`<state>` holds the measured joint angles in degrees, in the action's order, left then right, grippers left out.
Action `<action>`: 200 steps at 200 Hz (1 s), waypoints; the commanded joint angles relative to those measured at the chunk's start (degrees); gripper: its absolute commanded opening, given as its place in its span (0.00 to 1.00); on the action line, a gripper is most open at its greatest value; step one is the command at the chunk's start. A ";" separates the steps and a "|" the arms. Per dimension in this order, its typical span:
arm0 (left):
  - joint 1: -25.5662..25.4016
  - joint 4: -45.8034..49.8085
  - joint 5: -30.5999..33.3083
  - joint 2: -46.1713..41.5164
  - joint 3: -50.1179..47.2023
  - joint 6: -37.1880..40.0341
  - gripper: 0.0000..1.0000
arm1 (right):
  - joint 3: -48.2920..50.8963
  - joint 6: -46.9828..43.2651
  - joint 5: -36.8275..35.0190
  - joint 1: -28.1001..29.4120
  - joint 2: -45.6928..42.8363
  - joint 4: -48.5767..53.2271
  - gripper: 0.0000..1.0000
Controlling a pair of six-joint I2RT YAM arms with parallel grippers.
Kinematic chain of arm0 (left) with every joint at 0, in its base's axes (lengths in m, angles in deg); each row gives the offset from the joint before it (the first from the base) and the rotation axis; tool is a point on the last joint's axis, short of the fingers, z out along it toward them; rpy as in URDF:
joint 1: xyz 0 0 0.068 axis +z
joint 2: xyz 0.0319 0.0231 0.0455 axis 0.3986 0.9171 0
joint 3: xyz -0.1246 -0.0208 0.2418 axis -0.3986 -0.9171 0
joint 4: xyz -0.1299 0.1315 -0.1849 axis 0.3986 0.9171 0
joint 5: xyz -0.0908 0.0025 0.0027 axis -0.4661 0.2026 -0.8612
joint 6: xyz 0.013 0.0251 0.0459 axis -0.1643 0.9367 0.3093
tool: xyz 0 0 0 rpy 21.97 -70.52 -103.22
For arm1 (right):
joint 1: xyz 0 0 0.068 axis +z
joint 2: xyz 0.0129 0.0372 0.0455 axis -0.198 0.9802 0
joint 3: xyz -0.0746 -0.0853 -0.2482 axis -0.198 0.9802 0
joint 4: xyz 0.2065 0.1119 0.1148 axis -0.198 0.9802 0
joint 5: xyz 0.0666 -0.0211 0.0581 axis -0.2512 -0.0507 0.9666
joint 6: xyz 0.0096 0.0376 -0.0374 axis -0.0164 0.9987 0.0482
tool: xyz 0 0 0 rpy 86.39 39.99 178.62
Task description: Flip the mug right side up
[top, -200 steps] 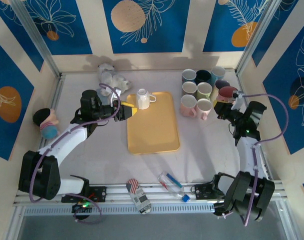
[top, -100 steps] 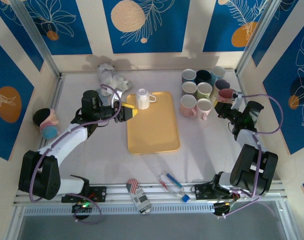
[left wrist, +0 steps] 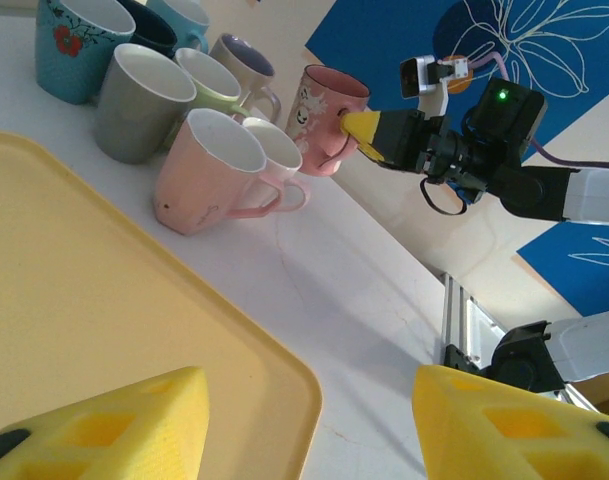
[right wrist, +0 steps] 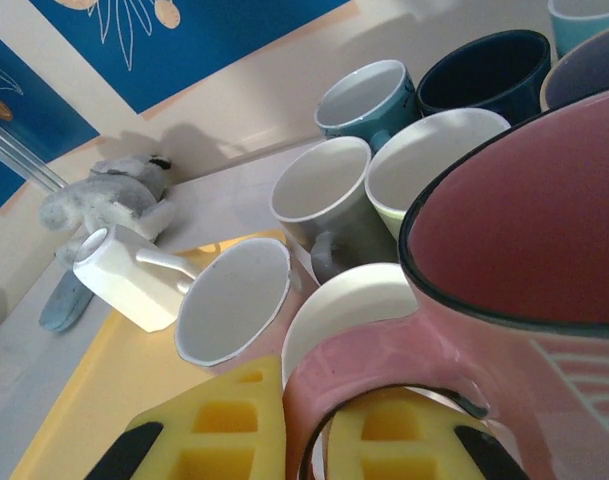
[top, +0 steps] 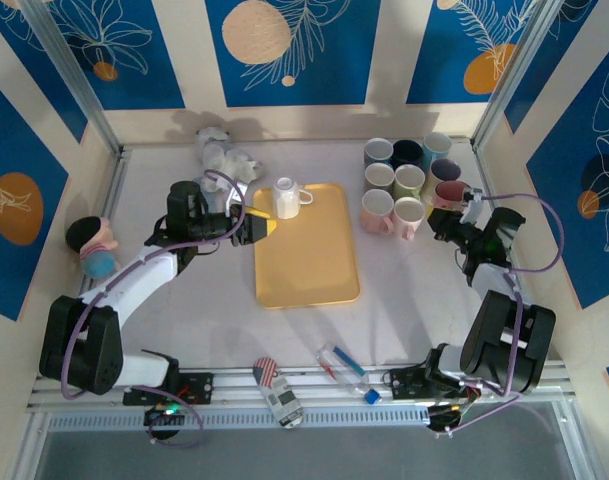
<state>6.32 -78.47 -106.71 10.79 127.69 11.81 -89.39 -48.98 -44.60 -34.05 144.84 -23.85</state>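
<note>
White table [top: 184,310], yellow tray [top: 306,255]: white mug [top: 287,197] apparently mouth-down at tray's far left corner, handle pointing right.
Left gripper [top: 262,222] nearer, just left of mug, released, empty; right gripper [top: 445,214] clenched on pink mug [top: 451,190] handle, well apart.

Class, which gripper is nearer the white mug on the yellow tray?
Left. The left gripper sits just left of the white mug; the right gripper grips a pink ceramic mug far to its right.

A robot lab test cell: a white surface [top: 414,290] boxed by aluminium rails [top: 79,90] and printed blue backdrop panels [top: 284,50].
</note>
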 commanded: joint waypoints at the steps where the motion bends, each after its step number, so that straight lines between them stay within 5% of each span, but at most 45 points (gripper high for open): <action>1: -0.75 -0.14 -1.17 0.84 0.82 1.61 0.56 | -0.19 -1.71 -1.43 1.57 -2.53 -8.48 0.00; 200: -4.02 3.59 2.79 2.60 4.37 2.23 0.55 | 1.49 4.23 -0.59 0.28 12.00 -25.87 0.02</action>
<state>3.37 -75.87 -104.76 13.41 130.42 12.25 -85.84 -43.82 -46.59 -33.31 157.36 -41.82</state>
